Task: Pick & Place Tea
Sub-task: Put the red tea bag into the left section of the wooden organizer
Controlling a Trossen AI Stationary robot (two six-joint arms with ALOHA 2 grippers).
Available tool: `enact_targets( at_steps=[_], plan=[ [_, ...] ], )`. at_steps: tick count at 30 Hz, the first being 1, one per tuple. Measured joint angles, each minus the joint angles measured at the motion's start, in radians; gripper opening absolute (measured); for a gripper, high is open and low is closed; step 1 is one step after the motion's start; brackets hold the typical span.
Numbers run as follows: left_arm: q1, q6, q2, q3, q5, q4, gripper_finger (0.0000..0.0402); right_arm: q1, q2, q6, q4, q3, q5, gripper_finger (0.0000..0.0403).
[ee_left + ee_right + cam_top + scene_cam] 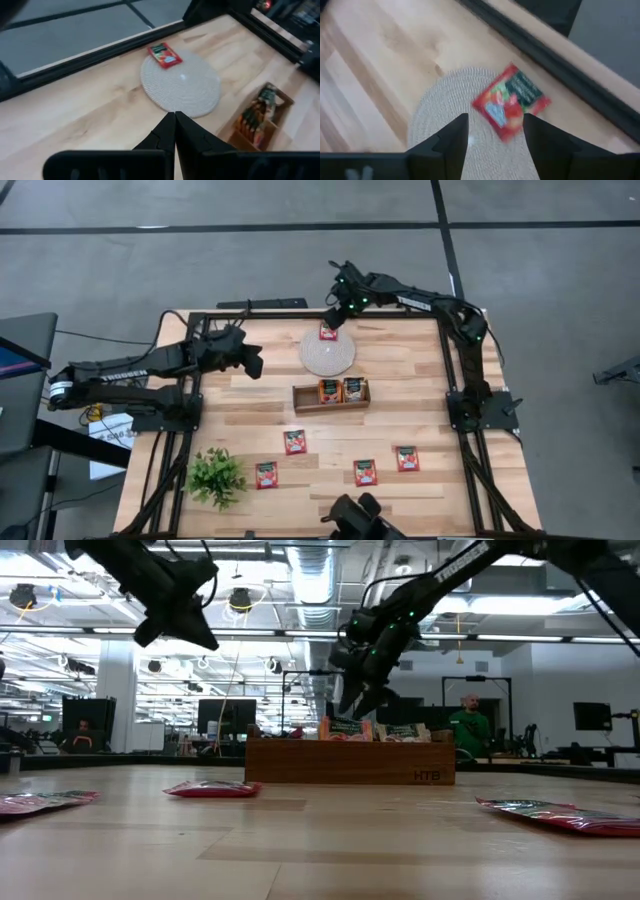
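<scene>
Right gripper (492, 132) hangs open over the mat's (328, 355) far edge, sachet (511, 100) lying loose there, looks dropped off. Left gripper (175, 131) is shut, empty, waiting near the table's (420, 395) left edge.

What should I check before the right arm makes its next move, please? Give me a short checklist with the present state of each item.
1. Right gripper fingers apart: ok.
2. Nothing held between them: ok.
3. Sachet on the mat lying on the round woven mat, at its far edge: ok.
4. Sachet fully on the mat, not overhanging: not ok; one corner hangs over the rim.
5. Left gripper shut, waiting apart from the mat: ok.
6. Four sachets waiting on the table's near side: ok.
</scene>
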Motion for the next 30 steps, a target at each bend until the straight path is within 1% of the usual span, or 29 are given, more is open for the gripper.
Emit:
enact_targets(
  at_steps=[2,5,13,15,21,24,30],
  plan=[
    [-0.001,-0.018,-0.007,-0.02,-0.021,0.007,0.0,0.0,0.025,0.039,0.001,0.018,-0.008,0.0186],
    [-0.001,-0.031,-0.008,-0.033,-0.025,0.007,0.0,0.0,0.058,0.087,-0.009,0.043,-0.017,0.0187],
    [-0.001,-0.032,-0.006,-0.036,-0.031,0.025,0.0,-0.021,0.118,0.226,-0.061,0.101,-0.04,0.0176],
    [-0.001,-0.032,-0.006,-0.036,-0.031,0.028,0.0,-0.03,0.119,0.254,-0.073,0.102,-0.066,0.0176],
    [-0.001,-0.027,-0.006,-0.036,-0.031,0.031,0.0,-0.048,0.119,0.345,-0.071,0.104,-0.081,0.0184],
    [0.0,-0.024,-0.006,-0.036,-0.031,0.035,0.0,-0.065,0.119,0.4,-0.071,0.104,-0.123,0.0189],
    [0.0,-0.021,-0.006,-0.036,-0.031,0.036,0.0,-0.064,0.119,0.409,-0.047,0.104,-0.137,0.019]
  ],
)
